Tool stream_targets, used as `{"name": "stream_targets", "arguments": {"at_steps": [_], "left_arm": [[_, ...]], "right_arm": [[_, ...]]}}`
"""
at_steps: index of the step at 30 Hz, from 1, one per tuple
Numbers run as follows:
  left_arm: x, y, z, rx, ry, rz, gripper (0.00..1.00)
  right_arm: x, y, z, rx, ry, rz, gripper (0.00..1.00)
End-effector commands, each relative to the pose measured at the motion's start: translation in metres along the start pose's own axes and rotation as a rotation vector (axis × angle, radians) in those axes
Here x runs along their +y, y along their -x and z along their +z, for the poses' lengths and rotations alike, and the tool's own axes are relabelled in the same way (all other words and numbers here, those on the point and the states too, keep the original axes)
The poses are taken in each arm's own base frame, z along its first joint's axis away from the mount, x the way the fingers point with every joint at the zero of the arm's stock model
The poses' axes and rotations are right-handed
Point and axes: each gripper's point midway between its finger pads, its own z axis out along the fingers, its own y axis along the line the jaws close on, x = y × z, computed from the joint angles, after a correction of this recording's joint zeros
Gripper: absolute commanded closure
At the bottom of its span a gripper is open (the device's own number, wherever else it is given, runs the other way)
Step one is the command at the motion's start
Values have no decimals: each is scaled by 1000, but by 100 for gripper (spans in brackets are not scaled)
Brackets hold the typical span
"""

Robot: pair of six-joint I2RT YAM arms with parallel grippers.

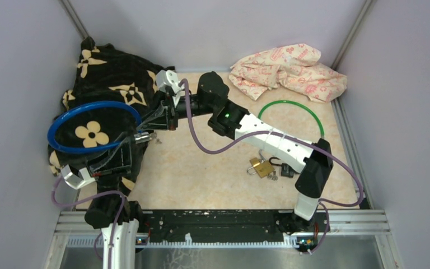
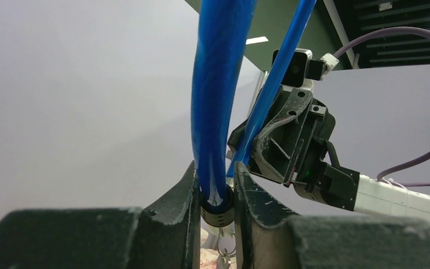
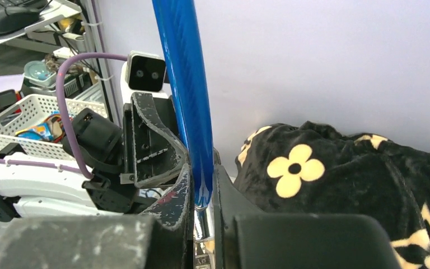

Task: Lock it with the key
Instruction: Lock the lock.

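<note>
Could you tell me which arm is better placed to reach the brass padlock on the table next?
Probably the right: the brass padlock lies near its base; the left gripper sits far over, clamping the blue cable.

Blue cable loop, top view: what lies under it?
Under the blue cable loop lies a black fabric cloth with cream flowers, one flower showing through the ring. Whatever is beneath the cloth is covered.
</note>
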Motion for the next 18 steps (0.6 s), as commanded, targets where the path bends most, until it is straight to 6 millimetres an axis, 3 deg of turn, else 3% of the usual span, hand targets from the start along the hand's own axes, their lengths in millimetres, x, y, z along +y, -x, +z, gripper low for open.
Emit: {"name": "stream_targets", "arguments": {"at_steps": [1, 4, 5, 7, 10, 13, 18], "left_arm": [[-17, 18, 5, -67, -55, 17, 100], [-18, 20, 5, -76, -56, 21, 100], [-18, 20, 5, -77, -55, 23, 100], [-17, 21, 4, -79, -52, 30, 100], [-17, 20, 3, -79, -52, 36, 100], [-17, 20, 3, -77, -55, 43, 100], [-14, 19, 3, -73, -45, 45, 100]], "right_arm": [[11, 17, 1, -31, 24, -51, 99], [11, 9, 1, -1, 21, -50, 100], [12, 6, 0, 11, 26, -50, 89], [17, 1, -5, 36, 43, -45, 53], [11, 5, -21, 21, 23, -52, 32], [-2, 1, -39, 1, -129, -77, 26], [-2, 8, -72, -55, -565, -485, 24]]}}
